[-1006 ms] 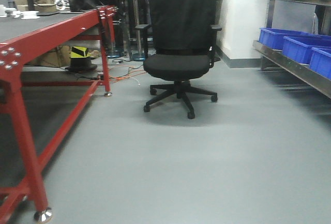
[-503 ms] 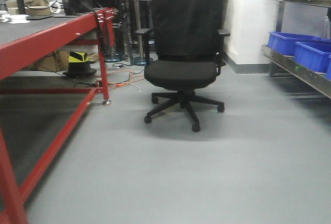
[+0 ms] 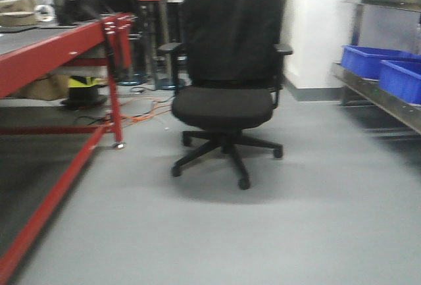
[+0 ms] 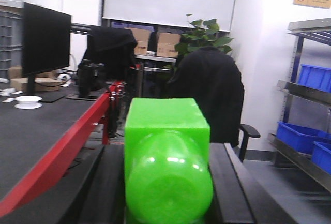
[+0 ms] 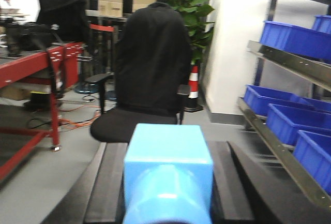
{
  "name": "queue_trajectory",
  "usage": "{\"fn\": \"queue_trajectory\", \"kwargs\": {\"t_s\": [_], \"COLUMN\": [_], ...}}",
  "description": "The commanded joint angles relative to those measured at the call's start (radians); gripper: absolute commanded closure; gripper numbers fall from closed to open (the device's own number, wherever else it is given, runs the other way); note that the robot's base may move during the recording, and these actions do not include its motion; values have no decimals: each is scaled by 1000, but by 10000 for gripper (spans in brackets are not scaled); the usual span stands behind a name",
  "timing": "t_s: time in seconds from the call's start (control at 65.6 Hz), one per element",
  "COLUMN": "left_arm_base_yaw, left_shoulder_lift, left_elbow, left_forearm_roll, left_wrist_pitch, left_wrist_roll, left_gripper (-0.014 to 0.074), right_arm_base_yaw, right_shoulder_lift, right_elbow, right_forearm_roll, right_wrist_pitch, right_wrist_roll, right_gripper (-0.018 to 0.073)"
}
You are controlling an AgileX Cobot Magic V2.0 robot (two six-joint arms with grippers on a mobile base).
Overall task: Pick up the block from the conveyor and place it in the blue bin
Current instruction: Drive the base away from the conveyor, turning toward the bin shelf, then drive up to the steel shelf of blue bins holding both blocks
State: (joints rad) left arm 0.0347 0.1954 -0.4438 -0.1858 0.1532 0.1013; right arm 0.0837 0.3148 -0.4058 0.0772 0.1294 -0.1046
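Observation:
In the left wrist view my left gripper [image 4: 168, 154] is shut on a bright green block [image 4: 166, 131], its black fingers [image 4: 109, 182] pressed to both sides. My right gripper [image 5: 168, 154] is shut on a light blue block [image 5: 168, 169] in the right wrist view. The conveyor [image 3: 46, 51], a dark belt on a red frame, runs along the left, and its belt [image 4: 36, 136] also shows beside the left gripper. Blue bins [image 3: 371, 61] sit on a metal shelf at the right, ahead and to the right of the right gripper, where more blue bins [image 5: 289, 118] show. Neither gripper shows in the front view.
A black office chair [image 3: 227, 101] with a jacket over its back stands in the middle of the grey floor, straight ahead. Cables [image 3: 135, 110] lie on the floor under the conveyor's far end. A monitor [image 4: 45, 40] and a bag [image 4: 90, 76] rest on the belt.
The front view has moved forward: the chair is larger and nearer, and the conveyor's near leg has slid out at the left. The blue bins have shifted toward the right edge.

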Motion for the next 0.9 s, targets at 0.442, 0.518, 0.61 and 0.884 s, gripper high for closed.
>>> {"fn": "queue_trajectory", "kwargs": {"t_s": [0.442, 0.518, 0.61, 0.884], "left_arm_base_yaw": [2, 2, 2, 2], "left_shoulder_lift": [-3, -3, -3, -3], "left_elbow": [1, 1, 1, 1], "left_forearm_roll": [-7, -7, -7, -7], "left_wrist_pitch": [-14, -14, -14, -14], "left_wrist_roll": [0, 0, 0, 0], "left_gripper": [707, 707, 707, 707], "right_arm_base_yaw": [0, 0, 0, 0], "right_shoulder_lift": [-5, -5, -5, -5], "right_elbow": [-4, -4, -4, -4], "right_forearm_roll": [-7, -7, -7, -7], "right_wrist_pitch": [-26, -26, -26, -26], "right_wrist_roll": [-2, -2, -2, -2], "right_gripper": [718, 718, 718, 718]}}
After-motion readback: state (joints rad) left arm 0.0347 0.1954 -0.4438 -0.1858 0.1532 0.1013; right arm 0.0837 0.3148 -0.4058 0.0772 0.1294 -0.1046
